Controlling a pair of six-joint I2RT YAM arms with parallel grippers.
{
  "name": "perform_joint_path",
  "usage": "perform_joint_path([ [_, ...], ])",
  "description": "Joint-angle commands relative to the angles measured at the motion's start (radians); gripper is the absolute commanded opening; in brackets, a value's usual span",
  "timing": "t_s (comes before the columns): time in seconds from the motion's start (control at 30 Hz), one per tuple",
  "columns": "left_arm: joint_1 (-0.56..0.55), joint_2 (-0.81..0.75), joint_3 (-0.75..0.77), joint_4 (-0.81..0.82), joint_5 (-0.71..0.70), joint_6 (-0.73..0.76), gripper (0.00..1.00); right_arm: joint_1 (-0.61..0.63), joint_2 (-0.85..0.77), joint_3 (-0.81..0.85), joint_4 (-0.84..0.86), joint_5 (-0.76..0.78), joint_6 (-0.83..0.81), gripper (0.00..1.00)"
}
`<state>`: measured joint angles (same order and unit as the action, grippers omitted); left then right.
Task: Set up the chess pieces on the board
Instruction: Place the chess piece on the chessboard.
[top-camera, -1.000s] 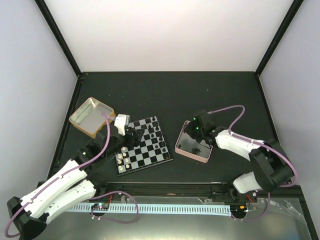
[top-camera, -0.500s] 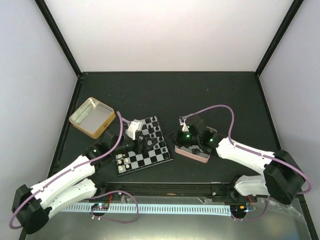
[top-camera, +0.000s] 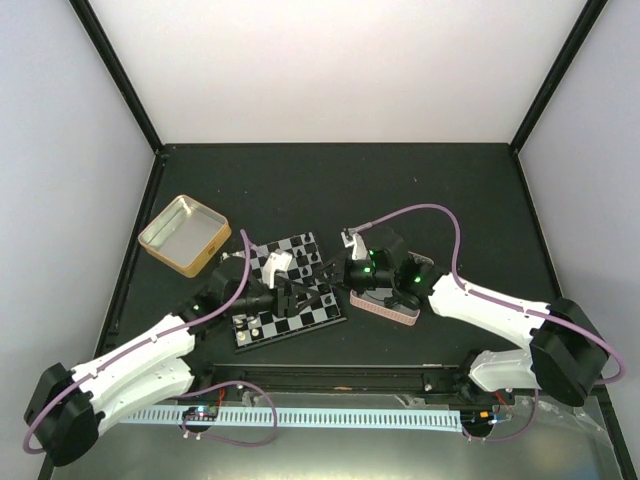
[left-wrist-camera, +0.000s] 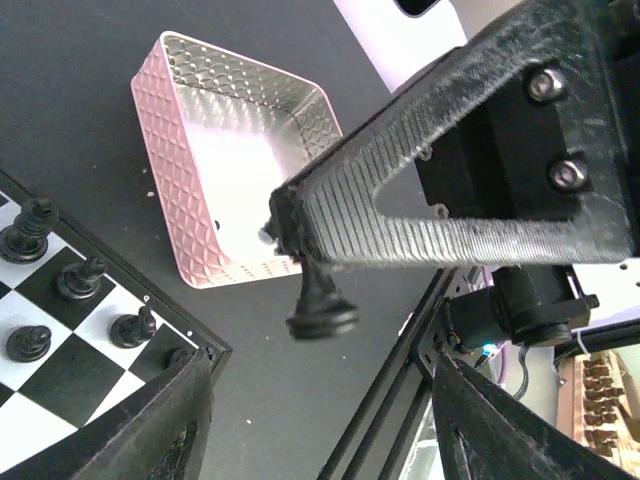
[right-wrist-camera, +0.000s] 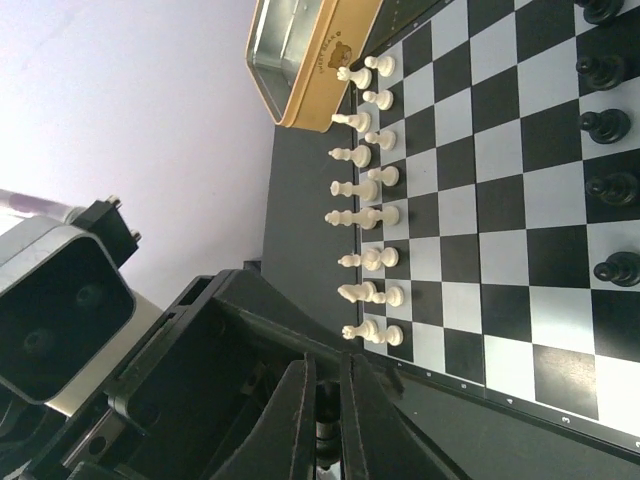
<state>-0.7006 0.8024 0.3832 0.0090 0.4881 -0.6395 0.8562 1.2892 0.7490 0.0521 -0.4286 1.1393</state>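
The board (top-camera: 300, 247) lies mid-table, with white chess pieces (top-camera: 250, 320) along its left edge and black ones (right-wrist-camera: 605, 125) along its right. My right gripper (top-camera: 336, 276) hovers at the board's right edge, shut on a black chess piece (right-wrist-camera: 322, 432). In the left wrist view that piece (left-wrist-camera: 322, 305) hangs base-down from a right finger (left-wrist-camera: 420, 215), above bare table just off the board's corner (left-wrist-camera: 190, 350). My left gripper (top-camera: 292, 296) is low over the board's right half, open, with nothing between its fingers (left-wrist-camera: 170, 420).
A pink-rimmed tin (top-camera: 392, 308) sits just right of the board, partly under the right arm. A gold tin (top-camera: 183, 233) stands at the back left. A black rail (left-wrist-camera: 400, 400) runs along the table's near edge.
My right gripper has come left from over the pink tin to the board's right edge, carrying the black piece. The left gripper has moved right across the board and its jaws have narrowed a little.
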Motion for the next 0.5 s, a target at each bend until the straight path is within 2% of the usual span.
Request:
perform_joint_path([
  [0.0, 0.003, 0.062, 0.078, 0.058, 0.045, -0.009, 0.59, 0.005, -0.013, 0.023, 0.017, -0.029, -0.042, 0.01],
  [0.1, 0.003, 0.089, 0.091, 0.086, 0.052, -0.01, 0.53, 0.006, -0.019, 0.02, 0.014, -0.04, -0.06, 0.01],
  [0.27, 0.003, 0.098, 0.094, 0.11, 0.06, -0.007, 0.36, 0.005, -0.027, 0.016, -0.021, -0.041, -0.089, 0.01],
  [0.47, 0.003, 0.118, 0.102, 0.104, 0.063, 0.034, 0.11, 0.005, -0.035, 0.027, -0.05, -0.048, -0.123, 0.01],
])
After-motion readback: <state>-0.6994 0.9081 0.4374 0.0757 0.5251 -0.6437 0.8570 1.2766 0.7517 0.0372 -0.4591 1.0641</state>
